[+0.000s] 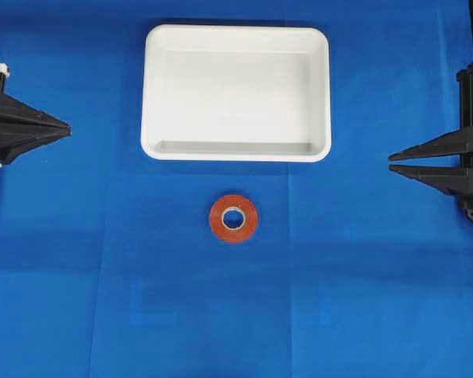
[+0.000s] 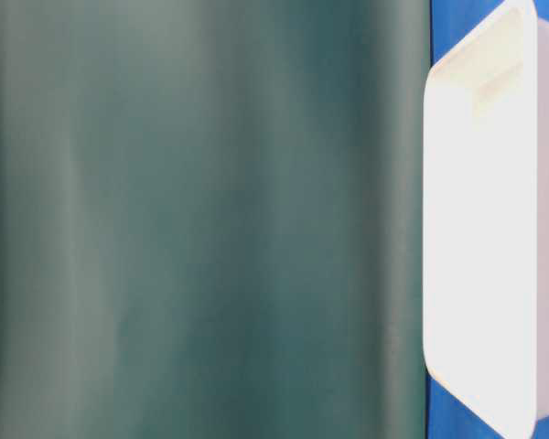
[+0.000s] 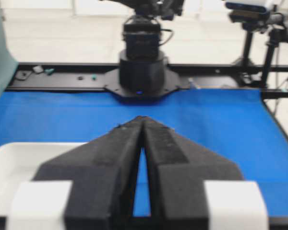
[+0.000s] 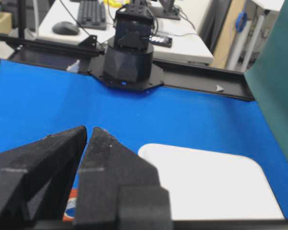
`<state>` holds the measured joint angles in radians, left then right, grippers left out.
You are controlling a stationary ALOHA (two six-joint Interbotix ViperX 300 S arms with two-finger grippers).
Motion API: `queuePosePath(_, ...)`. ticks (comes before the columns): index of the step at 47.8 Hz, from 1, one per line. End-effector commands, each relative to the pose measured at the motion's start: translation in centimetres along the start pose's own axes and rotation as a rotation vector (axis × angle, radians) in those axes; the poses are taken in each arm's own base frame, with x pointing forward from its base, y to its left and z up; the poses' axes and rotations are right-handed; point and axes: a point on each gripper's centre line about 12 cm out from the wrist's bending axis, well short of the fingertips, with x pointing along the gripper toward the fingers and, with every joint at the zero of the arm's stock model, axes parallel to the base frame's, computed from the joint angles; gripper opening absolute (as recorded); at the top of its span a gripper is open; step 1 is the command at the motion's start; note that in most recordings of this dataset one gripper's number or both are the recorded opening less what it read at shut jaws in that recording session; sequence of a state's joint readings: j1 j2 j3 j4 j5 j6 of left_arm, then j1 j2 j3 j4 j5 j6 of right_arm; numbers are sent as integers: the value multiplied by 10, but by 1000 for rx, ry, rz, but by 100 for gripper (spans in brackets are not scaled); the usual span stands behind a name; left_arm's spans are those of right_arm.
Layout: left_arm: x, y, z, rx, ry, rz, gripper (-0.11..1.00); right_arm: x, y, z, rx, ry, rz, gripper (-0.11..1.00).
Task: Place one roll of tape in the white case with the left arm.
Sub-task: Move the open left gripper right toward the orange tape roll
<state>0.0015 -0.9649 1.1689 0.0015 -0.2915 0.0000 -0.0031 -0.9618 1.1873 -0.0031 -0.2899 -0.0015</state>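
Basically, tape roll [image 1: 233, 218] lies alone near white case [image 1: 236, 93]; left gripper [image 1: 63, 126] closed, empty; right gripper [image 1: 394, 163] slightly parted, empty.

Overhead view: bright, even light; blue table cover [image 1: 363, 299] saturated, faint fold lines visible, slightly soft overall. White case [image 1: 236, 93] near overexposed, with a thin shadow along its top edge. Table-level view: heavily blurred green sheet [image 2: 201, 219] fills most of it; case washed out. Both wrist views: near fingers [image 3: 120, 163] out of focus, background sharper; room behind bright.
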Motion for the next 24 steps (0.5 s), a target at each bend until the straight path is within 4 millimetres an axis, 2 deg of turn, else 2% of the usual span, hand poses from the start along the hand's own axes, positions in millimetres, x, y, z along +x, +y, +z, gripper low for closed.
queuePosePath(1, 2, -6, 2, 6, 6, -33, 0, 4, -2, 12, -1, -28, -8, 0)
queuePosePath(10, 8, -27, 0, -5, -4, -133, 0, 10, -2, 8, -4, 11, -9, -11)
queuePosePath(24, 38, -47, -13, -18, 18, -201, 0, 12, -3, 4, -4, 29, -12, -11)
